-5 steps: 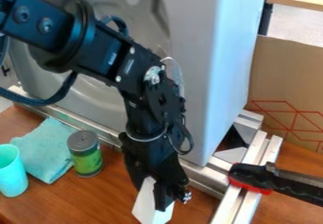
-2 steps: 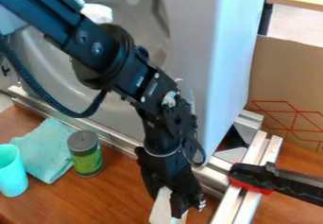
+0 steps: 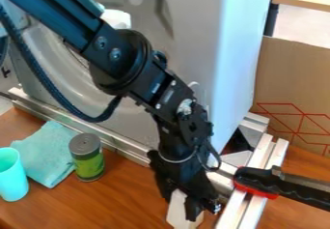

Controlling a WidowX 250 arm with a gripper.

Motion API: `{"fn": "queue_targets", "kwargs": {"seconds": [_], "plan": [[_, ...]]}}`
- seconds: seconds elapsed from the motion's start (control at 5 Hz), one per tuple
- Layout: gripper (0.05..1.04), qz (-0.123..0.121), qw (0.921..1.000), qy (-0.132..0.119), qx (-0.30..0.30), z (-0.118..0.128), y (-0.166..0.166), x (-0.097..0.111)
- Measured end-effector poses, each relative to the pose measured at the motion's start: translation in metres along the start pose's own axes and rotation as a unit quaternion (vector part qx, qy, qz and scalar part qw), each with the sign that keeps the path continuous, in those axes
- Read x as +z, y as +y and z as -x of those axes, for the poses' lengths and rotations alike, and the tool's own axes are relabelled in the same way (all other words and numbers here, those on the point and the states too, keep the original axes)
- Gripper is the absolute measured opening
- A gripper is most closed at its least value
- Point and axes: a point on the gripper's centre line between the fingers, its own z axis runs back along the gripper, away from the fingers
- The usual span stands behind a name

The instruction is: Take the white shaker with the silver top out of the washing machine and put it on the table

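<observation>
While the cup (image 3: 13,180) stands open, the can (image 3: 89,164) is lidded.

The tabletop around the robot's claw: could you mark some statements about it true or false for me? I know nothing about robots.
1. The gripper holds a white object. True.
2. The turquoise cup lies on its side. False: it stands upright.
3. A can with a green label stands beside the turquoise cloth. True.
4. The black and red tool lies on the cloth. False: it lies across the metal rails, on the other side of the gripper from the cloth.
5. The brown cardboard has red lines on it. True.
</observation>
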Motion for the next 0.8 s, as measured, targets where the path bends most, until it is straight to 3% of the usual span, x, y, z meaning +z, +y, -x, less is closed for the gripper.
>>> {"fn": "queue_targets", "kwargs": {"seconds": [0.2,0.4,0.6,0.8], "plan": [[0.974,-0.010,0.9993,0.036,0.005,0.016,-0.002,-0.009],[1.008,-0.024,0.9991,0.034,0.010,0.019,0.003,0.005],[1.003,-0.022,0.9997,-0.002,0.012,0.026,0.006,0.046],[1.001,-0.022,0.9995,-0.012,0.017,0.046,0.024,0.088]]}}
